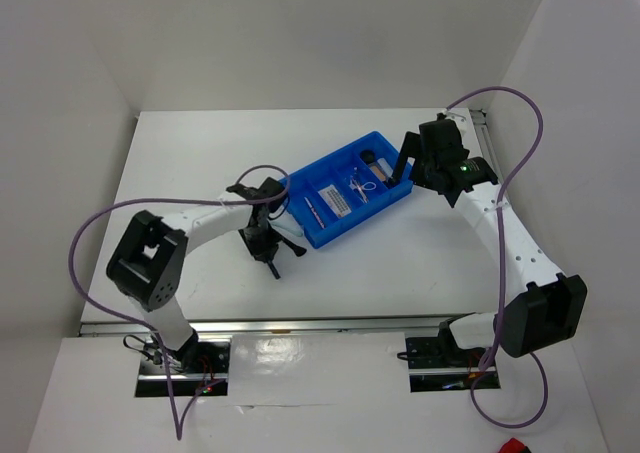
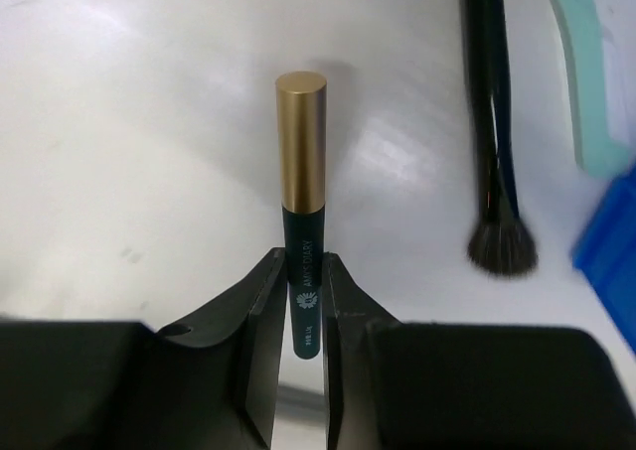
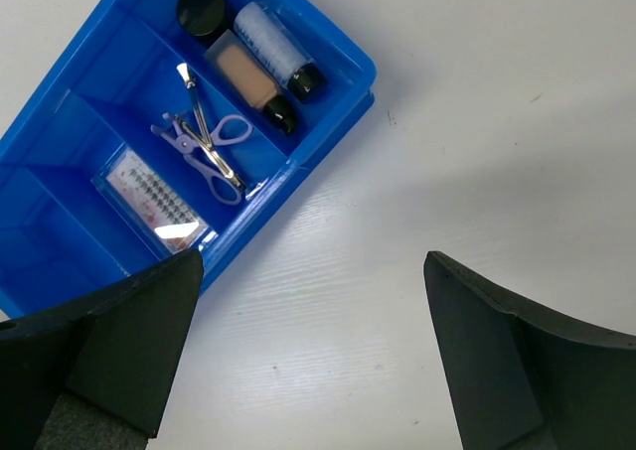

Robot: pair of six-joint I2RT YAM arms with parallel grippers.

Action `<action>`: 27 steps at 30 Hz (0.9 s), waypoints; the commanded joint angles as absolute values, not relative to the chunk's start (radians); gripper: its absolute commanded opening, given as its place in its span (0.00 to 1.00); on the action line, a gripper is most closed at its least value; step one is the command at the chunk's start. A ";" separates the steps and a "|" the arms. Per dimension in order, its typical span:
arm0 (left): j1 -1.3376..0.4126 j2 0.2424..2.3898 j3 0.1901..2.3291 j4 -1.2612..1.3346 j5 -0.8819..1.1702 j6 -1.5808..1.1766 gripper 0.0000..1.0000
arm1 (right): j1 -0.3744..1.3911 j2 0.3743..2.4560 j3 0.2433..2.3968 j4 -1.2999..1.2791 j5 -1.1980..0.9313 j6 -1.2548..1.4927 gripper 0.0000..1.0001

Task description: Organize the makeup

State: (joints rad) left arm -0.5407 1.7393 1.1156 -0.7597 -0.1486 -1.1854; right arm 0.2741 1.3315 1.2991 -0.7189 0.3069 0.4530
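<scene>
The left hand [image 2: 303, 263] is seemingly pinching just the tail of the mascara [image 2: 301, 132] held barely off the desk [image 2: 149, 122] beside the tray [image 1: 360, 220], risking a swing-out on lifting; the right hand [image 3: 313, 261] is hovering empty, wide open.

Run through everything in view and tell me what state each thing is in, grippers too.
left gripper, shut on the gold-capped tube
gold-capped tube, capped, held just above the table
black brush, lying loose on the table
right gripper, open, empty
black round jar, closed, in the blue tray
clear bottle, capped, lying in the same compartment
beige tube, capped, lying beside the bottle
lash curler, lying in the next compartment
</scene>
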 commanded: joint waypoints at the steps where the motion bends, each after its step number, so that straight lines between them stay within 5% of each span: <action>1: -0.538 1.563 1.166 -0.946 -0.216 -1.198 0.00 | 0.267 1.331 1.304 -0.704 0.325 0.442 1.00; 7: -0.548 1.466 1.374 -0.924 -0.238 -1.116 0.00 | 0.267 1.331 1.304 -0.683 0.313 0.442 1.00; 15: -0.557 1.837 1.770 -0.868 -0.158 -1.100 0.00 | 0.267 1.322 1.304 -0.704 0.313 0.451 1.00; 22: -0.557 2.006 1.891 -0.900 -0.170 -1.138 0.01 | 0.258 1.302 1.293 -0.713 0.340 0.451 1.00; 25: -0.557 2.017 1.861 -0.900 -0.170 -1.147 0.17 | 0.258 1.293 1.293 -0.713 0.341 0.442 1.00; 27: -0.557 2.017 1.836 -0.867 -0.161 -1.138 0.38 | 0.258 1.293 1.293 -0.713 0.341 0.442 1.00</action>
